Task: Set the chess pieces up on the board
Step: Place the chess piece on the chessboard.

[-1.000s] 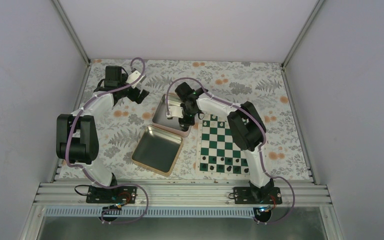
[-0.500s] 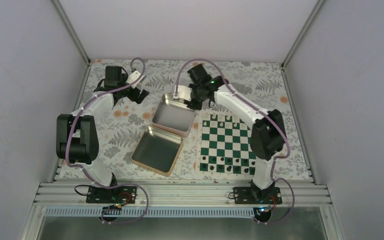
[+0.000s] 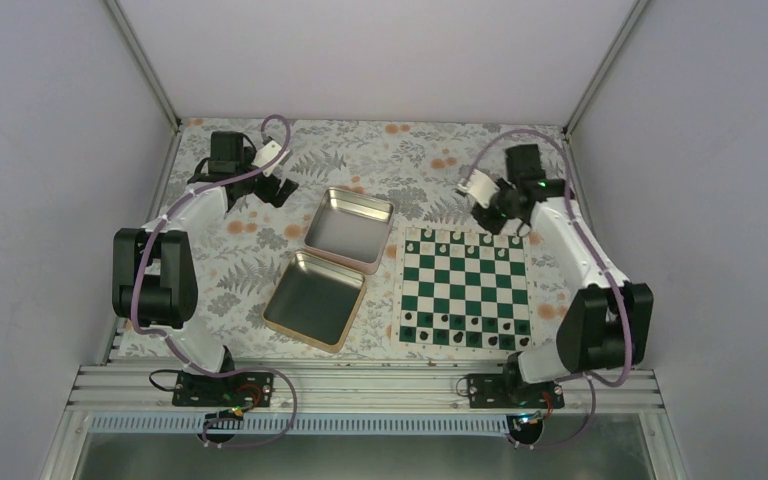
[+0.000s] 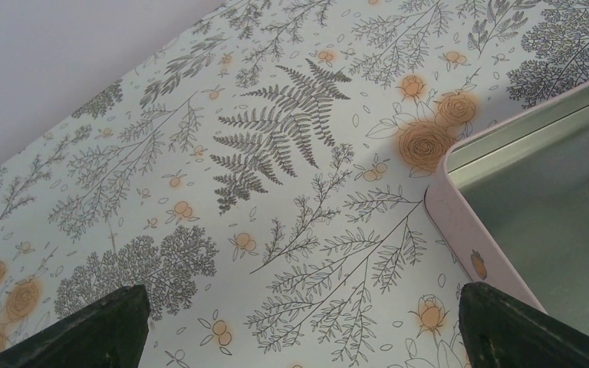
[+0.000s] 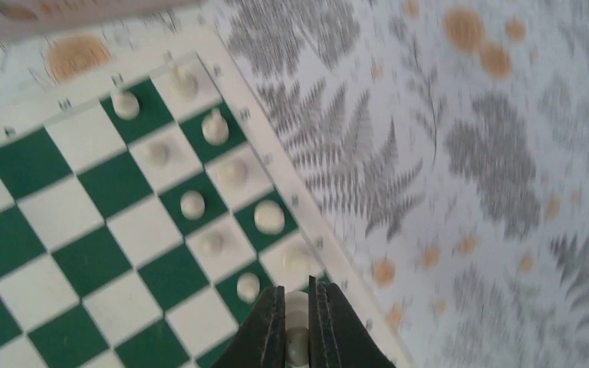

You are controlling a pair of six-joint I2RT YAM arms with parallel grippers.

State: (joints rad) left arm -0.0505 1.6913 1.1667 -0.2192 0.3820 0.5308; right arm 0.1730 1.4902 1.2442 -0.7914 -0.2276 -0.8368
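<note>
The green and white board (image 3: 457,292) lies right of centre. Cream-white chess pieces (image 3: 466,243) stand along its far two rows, also seen in the right wrist view (image 5: 215,127). My right gripper (image 3: 500,220) hovers over the board's far right corner. In its wrist view the gripper (image 5: 297,326) is shut on a cream-white piece (image 5: 297,340) held between the fingers, above the board's edge rows (image 5: 84,138). My left gripper (image 3: 278,190) sits at the far left, open and empty; its wrist view shows the gripper (image 4: 299,337) over the patterned cloth.
A silver hinged tin lies open left of the board, with one half (image 3: 348,228) behind and the other half (image 3: 315,298) in front. Its rim (image 4: 460,222) is close to my left gripper's right finger. Small dark pieces (image 3: 460,331) stand along the board's near rows.
My right arm has swung right, from over the tin's far half to the board's far right corner. The left arm has not moved.
</note>
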